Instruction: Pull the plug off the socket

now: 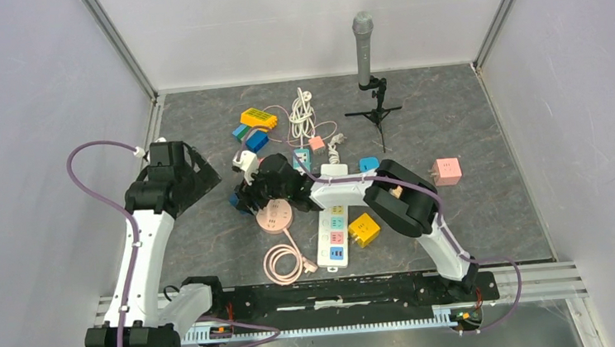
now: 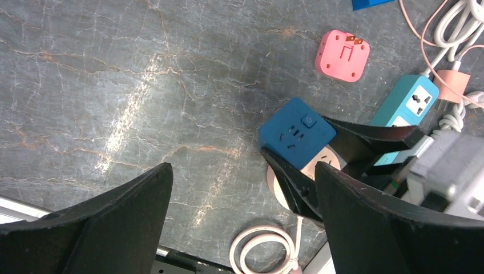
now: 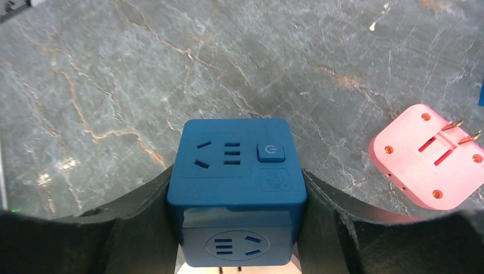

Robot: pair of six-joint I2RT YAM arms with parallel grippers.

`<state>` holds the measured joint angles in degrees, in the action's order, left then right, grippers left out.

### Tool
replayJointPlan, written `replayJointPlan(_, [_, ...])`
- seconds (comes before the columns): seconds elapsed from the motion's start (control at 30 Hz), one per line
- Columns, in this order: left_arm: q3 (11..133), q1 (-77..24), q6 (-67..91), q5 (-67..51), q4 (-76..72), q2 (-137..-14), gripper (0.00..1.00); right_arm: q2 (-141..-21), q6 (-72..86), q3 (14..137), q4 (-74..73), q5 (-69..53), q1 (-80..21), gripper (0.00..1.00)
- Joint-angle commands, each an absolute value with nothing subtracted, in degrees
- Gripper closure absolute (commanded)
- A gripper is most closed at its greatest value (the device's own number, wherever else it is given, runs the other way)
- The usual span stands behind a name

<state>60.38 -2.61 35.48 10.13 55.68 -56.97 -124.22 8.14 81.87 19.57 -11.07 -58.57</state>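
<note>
Right wrist view shows our right hand (image 3: 237, 197) clamped on the blue cube plug (image 3: 237, 165), which is off the round pink socket (image 1: 275, 218) on the bench (image 3: 114, 68). Our left hand (image 2: 242, 171) hangs apart, empty. We judge the pull is done: open the right hand and leave the plug on the bench.

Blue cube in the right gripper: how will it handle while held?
The blue cube looks rigid, so the right gripper shouldn't deform it. Its glossy flat sides may slip between the fingers. The round socket beside it looks light, but it won't lift along now that the plug is off.
</note>
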Motion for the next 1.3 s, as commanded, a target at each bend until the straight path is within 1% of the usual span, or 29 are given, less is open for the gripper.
replayJointPlan(0.0, [60.0, -2.5, 37.5, 10.4, 55.7, -57.0, 0.00, -127.0, 6.1, 86.2, 17.3, -9.6, -58.9, 0.62])
replayJointPlan(0.17, [60.4, -2.5, 37.4, 12.2, 55.9, -56.6, 0.00, -127.9, 5.9, 87.9, 16.2, -10.0, -58.9, 0.48])
replayJointPlan(0.3, [61.5, -2.5, 35.6, 15.2, 57.6, -57.2, 0.00, -127.4, 4.8, 90.8, 12.7, -10.9, -58.8, 0.35])
replayJointPlan(0.37, [62.0, -2.5, 35.0, 16.1, 58.2, -57.4, 0.00, -127.0, 4.5, 91.5, 12.0, -10.9, -58.8, 0.30])
replayJointPlan(0.4, [62.1, -2.5, 34.9, 16.4, 58.4, -57.5, 0.00, -126.8, 4.6, 91.7, 11.9, -10.8, -58.7, 0.25])
replayJointPlan(0.43, [62.2, -2.5, 34.9, 16.5, 58.5, -57.5, 0.00, -126.5, 4.6, 91.7, 11.9, -10.8, -58.7, 0.17])
replayJointPlan(0.47, [62.4, -2.5, 35.0, 16.6, 58.5, -57.4, 0.00, -126.3, 4.7, 91.8, 11.9, -11.3, -58.7, 0.12])
replayJointPlan(0.5, [62.5, -2.5, 35.0, 16.6, 58.6, -57.3, 0.00, -125.8, 4.7, 91.9, 11.8, -11.6, -58.7, 0.08])
replayJointPlan(0.57, [62.7, -2.5, 35.1, 16.6, 58.5, -57.1, 0.00, -124.7, 4.8, 91.8, 12.0, -11.9, -58.7, 0.04])
replayJointPlan(0.77, [64.5, -2.5, 34.0, 14.0, 58.6, -57.1, 0.00, -117.2, 5.1, 87.1, 14.8, -9.2, -57.8, 0.02])
replayJointPlan(0.9, [65.7, -2.5, 33.2, 12.3, 58.2, -56.4, 0.00, -108.3, 6.3, 78.4, 17.9, -5.4, -55.7, 0.02])
replayJointPlan(1.0, [66.5, -2.5, 30.6, 7.3, 56.9, -56.1, 0.00, -99.8, 6.4, 71.2, 18.3, -0.8, -54.3, 0.02])
replayJointPlan(1.17, [68.2, -2.5, 27.4, 2.2, 55.9, -55.5, 0.00, -82.5, 2.1, 57.7, 15.4, 15.6, -53.9, 0.02])
replayJointPlan(1.27, [69.2, -2.5, 26.2, 1.4, 55.8, -54.5, 0.00, -72.0, 0.5, 52.9, 11.6, 27.2, -53.7, 0.02])
